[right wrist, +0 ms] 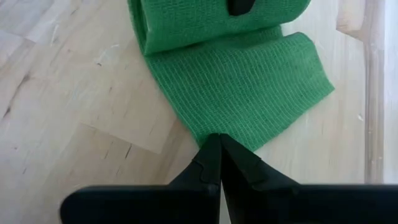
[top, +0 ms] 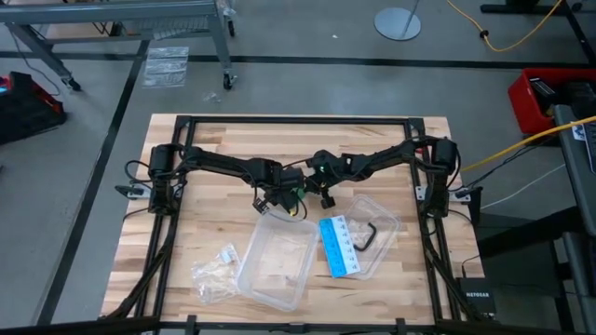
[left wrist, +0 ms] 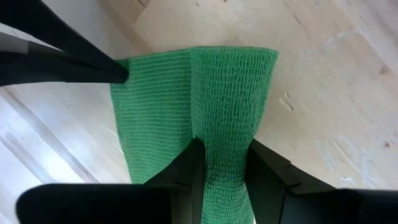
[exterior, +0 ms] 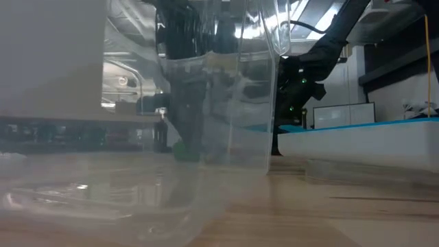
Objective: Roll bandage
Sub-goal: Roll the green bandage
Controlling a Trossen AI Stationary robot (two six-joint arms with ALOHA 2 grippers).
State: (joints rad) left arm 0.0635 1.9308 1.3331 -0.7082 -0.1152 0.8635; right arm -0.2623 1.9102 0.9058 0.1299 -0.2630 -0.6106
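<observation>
The green bandage [left wrist: 186, 106] lies on the wooden table at its middle, partly rolled. Its rolled part [right wrist: 211, 25] is thicker, and a flat tail [right wrist: 249, 87] spreads from it on the wood. My left gripper [left wrist: 224, 180] is shut on the rolled part. My right gripper [right wrist: 219, 142] is shut, with its tips at the tail's edge. In the high view both grippers, left [top: 284, 200] and right [top: 322, 197], meet over a speck of the green bandage [top: 300, 194]. In the low view the bandage [exterior: 182, 149] shows only through a clear container. My left gripper pinches the bandage's rolled part [left wrist: 225, 149] between its two fingers, coming steeply from above. The roll is squeezed narrow between them and widens beyond. My right gripper's shut fingertips [right wrist: 211, 149] sit on the flat tail's edge [right wrist: 214, 127], slanting down from the table's right. The tail lies flat on the wood. Whether a layer is caught between the tips, I cannot tell.
A clear plastic container [top: 277, 265] stands just nearer than the grippers. To its right lies a clear lid [top: 384, 223] with a blue-and-white box [top: 339, 246] and a black hook-shaped piece [top: 366, 234]. A crumpled clear wrapper [top: 216, 274] lies near left.
</observation>
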